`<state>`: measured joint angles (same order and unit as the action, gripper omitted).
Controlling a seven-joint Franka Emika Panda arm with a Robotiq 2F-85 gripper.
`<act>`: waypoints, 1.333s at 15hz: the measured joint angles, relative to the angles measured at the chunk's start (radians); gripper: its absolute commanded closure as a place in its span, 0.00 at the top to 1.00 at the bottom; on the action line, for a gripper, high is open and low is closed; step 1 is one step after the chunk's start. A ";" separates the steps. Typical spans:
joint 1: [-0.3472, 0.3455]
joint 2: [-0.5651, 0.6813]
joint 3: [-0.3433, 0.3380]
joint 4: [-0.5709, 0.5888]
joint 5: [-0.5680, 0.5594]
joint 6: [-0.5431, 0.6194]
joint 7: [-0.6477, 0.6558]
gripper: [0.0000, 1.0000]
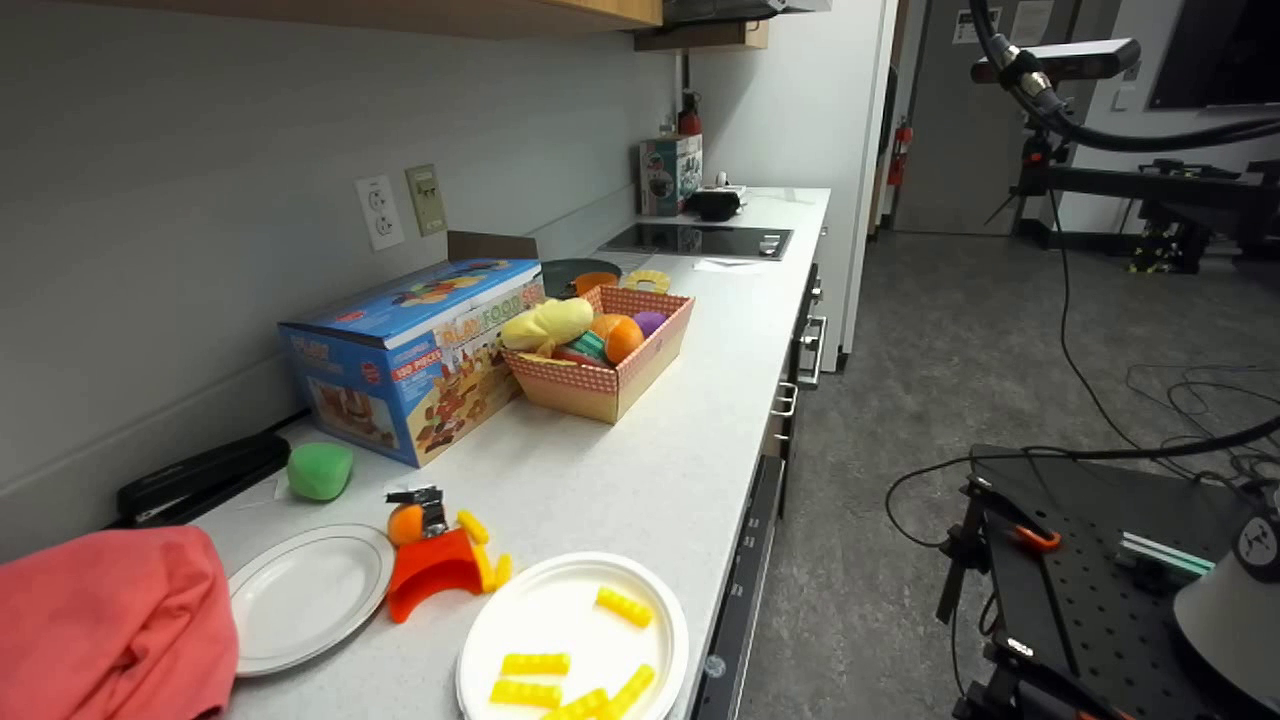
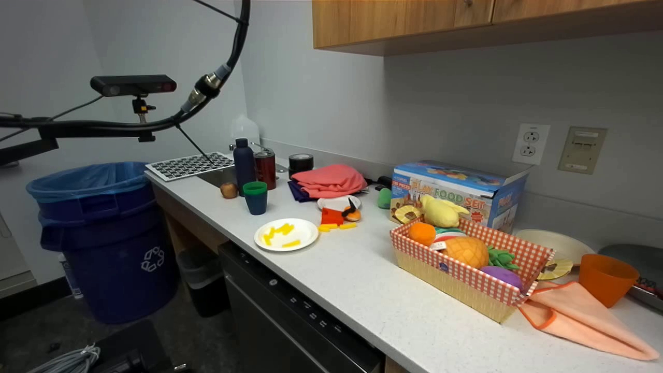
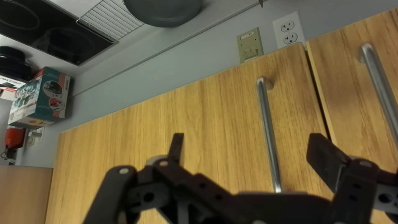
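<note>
Ahead, cabinet handle [image 3: 270, 132], framed by spread claw [image 3: 247, 145]

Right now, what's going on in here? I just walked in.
The robot arm isn't holding anything: in the wrist view, its tool is open and facing a wooden cabinet, with a metal handle showing between the jaws. On the counter, yellow strips lie on a white plate, and toy food sits in a checked basket.
</note>
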<state>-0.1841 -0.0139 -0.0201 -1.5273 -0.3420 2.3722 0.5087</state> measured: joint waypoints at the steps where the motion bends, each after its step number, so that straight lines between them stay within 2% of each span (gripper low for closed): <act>1: 0.000 0.000 0.000 0.000 0.000 0.000 0.000 1.00; 13: 0.000 0.003 0.000 0.000 0.000 0.000 0.000 1.00; 20: -0.001 0.057 -0.002 0.001 -0.016 0.016 0.000 1.00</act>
<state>-0.1849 0.0431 -0.0217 -1.5259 -0.3582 2.3881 0.5087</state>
